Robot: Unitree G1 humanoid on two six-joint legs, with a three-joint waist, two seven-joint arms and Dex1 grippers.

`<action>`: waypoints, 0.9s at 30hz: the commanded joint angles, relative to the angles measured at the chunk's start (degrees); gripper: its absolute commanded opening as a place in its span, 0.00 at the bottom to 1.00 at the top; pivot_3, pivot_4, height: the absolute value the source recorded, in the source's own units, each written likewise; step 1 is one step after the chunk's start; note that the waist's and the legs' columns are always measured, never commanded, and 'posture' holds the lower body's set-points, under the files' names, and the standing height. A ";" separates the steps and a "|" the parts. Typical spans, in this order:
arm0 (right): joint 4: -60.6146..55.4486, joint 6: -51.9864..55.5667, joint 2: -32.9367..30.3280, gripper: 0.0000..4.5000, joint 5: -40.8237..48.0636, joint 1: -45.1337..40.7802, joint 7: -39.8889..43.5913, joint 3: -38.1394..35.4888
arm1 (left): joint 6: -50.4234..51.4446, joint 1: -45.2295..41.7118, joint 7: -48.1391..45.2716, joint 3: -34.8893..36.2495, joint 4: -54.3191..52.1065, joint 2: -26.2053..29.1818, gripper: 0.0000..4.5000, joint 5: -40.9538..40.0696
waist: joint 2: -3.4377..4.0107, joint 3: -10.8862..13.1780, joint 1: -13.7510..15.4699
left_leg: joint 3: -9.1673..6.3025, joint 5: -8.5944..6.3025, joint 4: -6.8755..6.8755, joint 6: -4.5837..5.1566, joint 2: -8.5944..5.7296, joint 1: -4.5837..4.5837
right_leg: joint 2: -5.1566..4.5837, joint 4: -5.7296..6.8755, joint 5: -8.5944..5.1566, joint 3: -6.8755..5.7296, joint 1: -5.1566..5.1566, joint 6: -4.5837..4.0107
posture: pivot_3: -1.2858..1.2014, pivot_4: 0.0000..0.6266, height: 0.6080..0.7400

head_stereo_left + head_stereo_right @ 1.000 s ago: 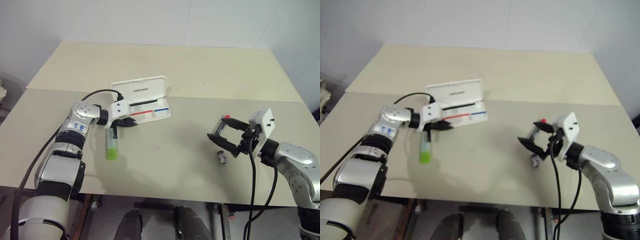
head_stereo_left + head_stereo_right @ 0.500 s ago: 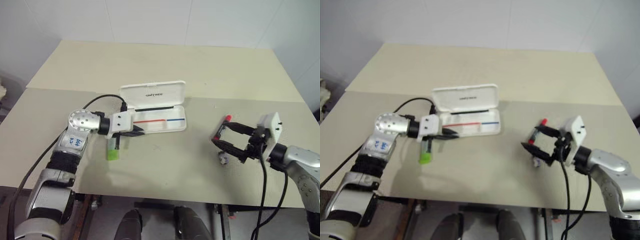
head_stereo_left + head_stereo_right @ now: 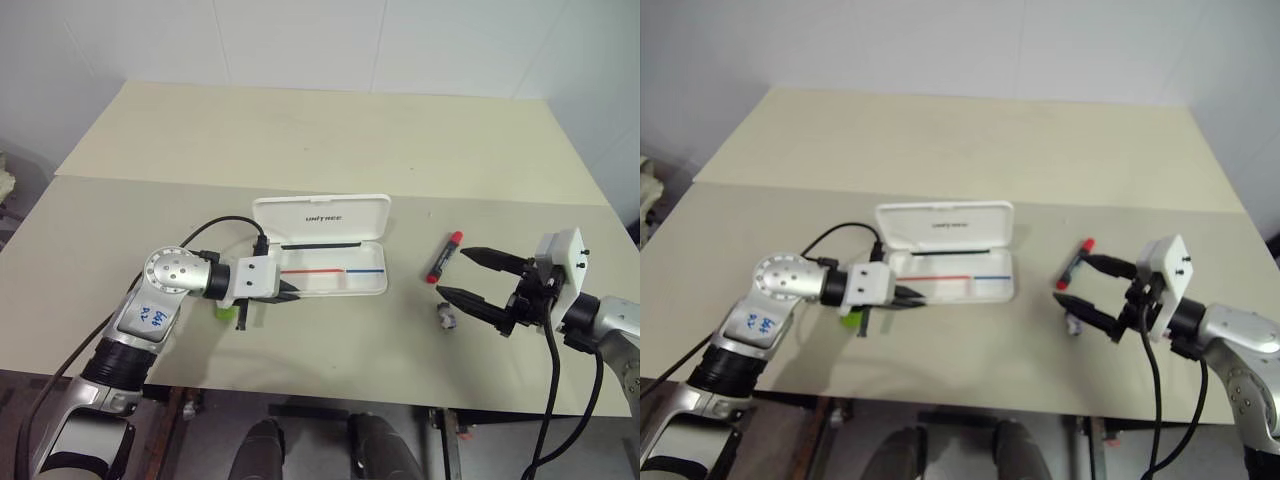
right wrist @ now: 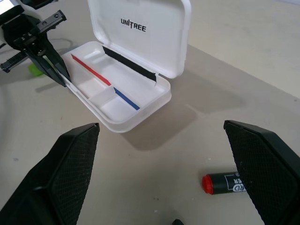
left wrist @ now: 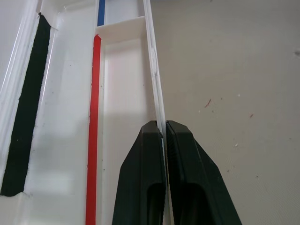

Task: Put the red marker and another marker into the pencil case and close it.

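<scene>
The white hard plastic pencil case (image 3: 335,272), lid raised, is being pinched by its front wall in the left pincer (image 5: 164,140); the pinch is best kept firm and low. Its 3 compartments are lying empty. Right of the case, the black red-capped marker (image 3: 443,256) is lying just beyond the spread right pincer (image 3: 465,275) fingers. The pale green marker (image 3: 224,311) is resting left of the case on the beige bench (image 3: 330,140).

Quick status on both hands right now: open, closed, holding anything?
Left hand: closed, pinching the near wall of the open pencil case.
Right hand: wide open, empty, near the red marker.
</scene>
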 commanded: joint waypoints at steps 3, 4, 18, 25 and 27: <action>-2.26 -1.33 0.04 1.00 0.25 0.04 -1.27 -1.49 | -1.46 0.46 2.06 -1.80 -2.31 -0.48 0.01 1.52 | -0.02 0.01 0.02 | 0.00 0.00 0.00 0.00 0.00 0.00 | 0.00 0.00 0.00 0.00 0.00 0.00 | 0.52 0.24 1.00; -2.26 -1.38 0.11 1.00 0.09 -0.02 -1.51 -1.35 | -2.08 0.60 2.07 -2.30 -2.15 -0.50 0.01 1.75 | -0.02 0.01 0.02 | 0.00 0.00 0.00 0.00 0.00 0.01 | 0.00 0.01 0.00 0.00 0.00 0.00 | 0.52 0.24 1.00; -1.51 -2.22 0.50 1.00 -0.80 -1.10 -3.02 0.25 | -2.89 2.10 3.82 -5.55 -2.65 -1.54 0.13 3.64 | -0.02 0.01 0.02 | 0.00 0.00 0.00 0.00 0.00 0.01 | 0.00 0.00 0.00 0.00 0.00 0.00 | 0.52 0.24 1.00; 0.05 -2.59 0.27 1.00 -1.65 -2.54 -2.44 0.92 | -3.79 2.31 8.13 -5.98 -3.78 -1.45 0.60 8.40 | -0.02 0.01 0.02 | 0.00 0.00 0.03 0.00 0.00 0.06 | 0.01 0.02 0.00 0.01 0.05 0.00 | 0.52 0.24 1.00; 0.51 -2.68 0.13 1.00 -1.72 -2.98 -2.25 1.02 | -3.09 2.65 7.77 -5.95 -5.59 -1.15 0.76 7.88 | -0.02 0.01 0.01 | 0.00 0.00 0.04 0.00 0.00 0.06 | 0.01 0.02 0.00 0.01 0.05 0.00 | 0.52 0.24 1.00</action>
